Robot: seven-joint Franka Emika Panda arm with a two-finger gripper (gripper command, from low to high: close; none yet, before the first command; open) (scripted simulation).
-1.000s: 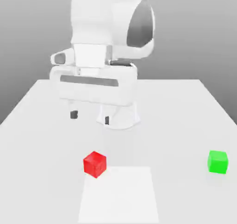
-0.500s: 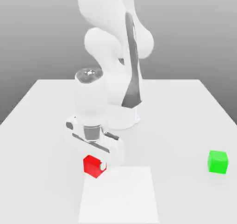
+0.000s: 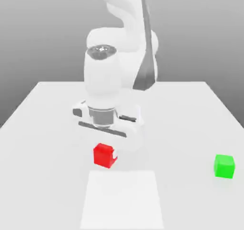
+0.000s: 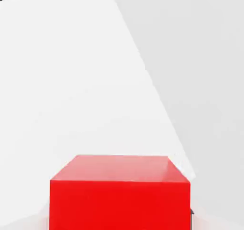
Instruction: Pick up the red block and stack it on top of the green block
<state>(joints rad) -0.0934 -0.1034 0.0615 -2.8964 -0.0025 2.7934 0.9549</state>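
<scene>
Now end effector (image 3: 106,154) closed tight, gripping red block (image 3: 104,156), green block (image 3: 224,166) well apart

Red block (image 3: 105,155): small glossy cube, upright, slightly raised off the white desk (image 3: 190,124), just behind a paler square patch (image 3: 122,200), clamped in the end effector (image 3: 107,154). Green block (image 3: 224,166): same-size cube, flat on the desk, well apart toward the exterior view's right.

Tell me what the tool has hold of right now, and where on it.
The tool is shut on the red block, fingers clamping two opposite side faces. The green block sits apart, untouched.
</scene>
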